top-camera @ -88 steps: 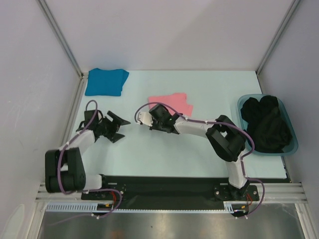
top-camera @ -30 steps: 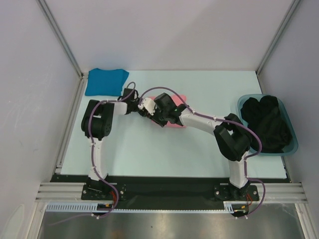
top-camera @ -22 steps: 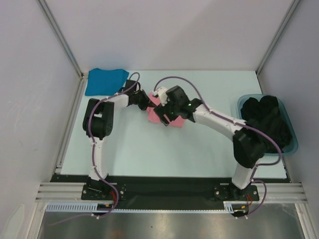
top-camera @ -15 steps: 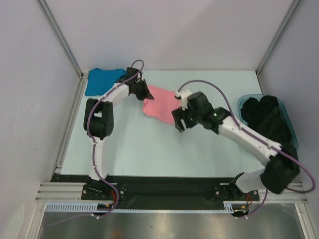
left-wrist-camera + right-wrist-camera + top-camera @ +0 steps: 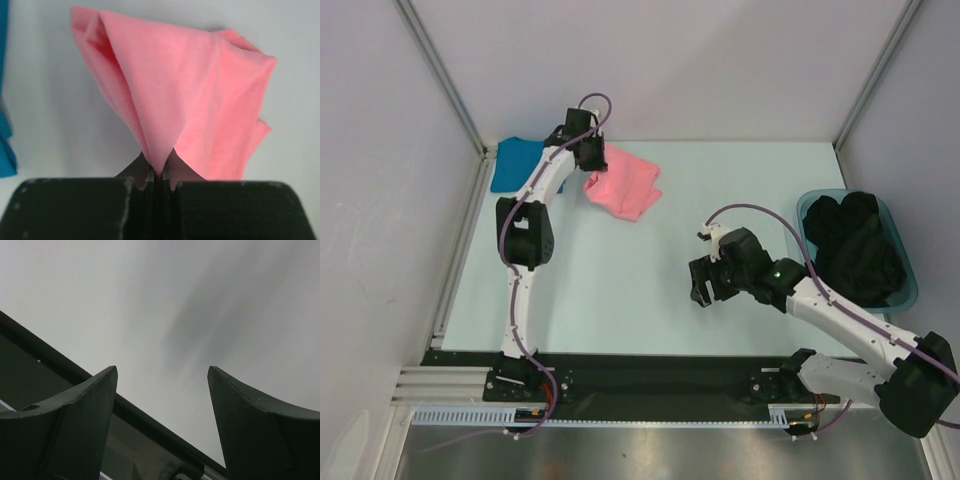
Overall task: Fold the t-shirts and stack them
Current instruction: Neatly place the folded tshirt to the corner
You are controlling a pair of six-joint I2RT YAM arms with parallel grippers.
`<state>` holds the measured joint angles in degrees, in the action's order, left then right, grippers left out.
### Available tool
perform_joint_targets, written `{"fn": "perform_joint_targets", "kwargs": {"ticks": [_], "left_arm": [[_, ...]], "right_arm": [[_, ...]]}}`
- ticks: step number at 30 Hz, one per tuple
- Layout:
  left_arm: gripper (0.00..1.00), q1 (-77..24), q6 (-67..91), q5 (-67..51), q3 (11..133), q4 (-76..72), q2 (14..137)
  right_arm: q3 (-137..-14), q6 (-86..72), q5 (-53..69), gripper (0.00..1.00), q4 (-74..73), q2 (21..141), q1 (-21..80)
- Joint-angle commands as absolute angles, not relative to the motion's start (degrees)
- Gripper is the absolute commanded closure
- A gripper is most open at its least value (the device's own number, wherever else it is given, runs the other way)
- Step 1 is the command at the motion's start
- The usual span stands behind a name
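Pink shirt: the salmon pink soft fabric t-shirt [image 5: 628, 190] is gripped at a doubled edge by the left pincer [image 5: 592, 170]. It fans out ahead of the fingertips in loose, bunched layers and seems to trail on the pale tabletop [image 5: 620, 290].
Blue shirt: the bright teal-blue fabric t-shirt [image 5: 520, 162] lies folded flat just beside the left pincer, in the far left corner, apart from the pink cloth.
Left pincer: pressed together on a thin pinch of pink cloth [image 5: 190, 95], as the left wrist view shows.
Right pincer: the right pincer [image 5: 703, 287] has its jaws wide apart and grips nothing, low over bare tabletop, well apart from both shirts. The translucent teal plastic tub [image 5: 806, 206] of dark clothes [image 5: 855, 245] sits to its right.
Step in hand: probably the stacking, with the pink shirt being brought to the blue one.
Next move: likely calls for dragging the pink shirt squarely over the blue one and laying it down flat before release, since the layers look ready to slump open.
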<state>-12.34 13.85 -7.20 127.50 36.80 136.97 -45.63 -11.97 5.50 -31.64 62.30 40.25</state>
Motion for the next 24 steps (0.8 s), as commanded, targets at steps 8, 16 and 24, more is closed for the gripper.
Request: {"fn": "perform_joint_targets", "kwargs": {"ticks": [8, 16, 24], "left_arm": [[1.00, -6.60, 3.52, -0.17, 138.96, 35.95, 136.68], [1.00, -4.13, -2.10, -0.97, 140.26, 31.64, 136.41], [1.00, -2.37, -2.11, -0.88, 140.71, 29.79, 134.74]], "right_arm": [[-47.63, -11.86, 8.26, 0.23, -26.64, 71.79, 36.13], [-52.72, -11.51, 8.96, 0.24, -27.51, 79.18, 34.72], [-57.12, -10.99, 9.76, 0.25, -29.27, 83.84, 34.37]]}}
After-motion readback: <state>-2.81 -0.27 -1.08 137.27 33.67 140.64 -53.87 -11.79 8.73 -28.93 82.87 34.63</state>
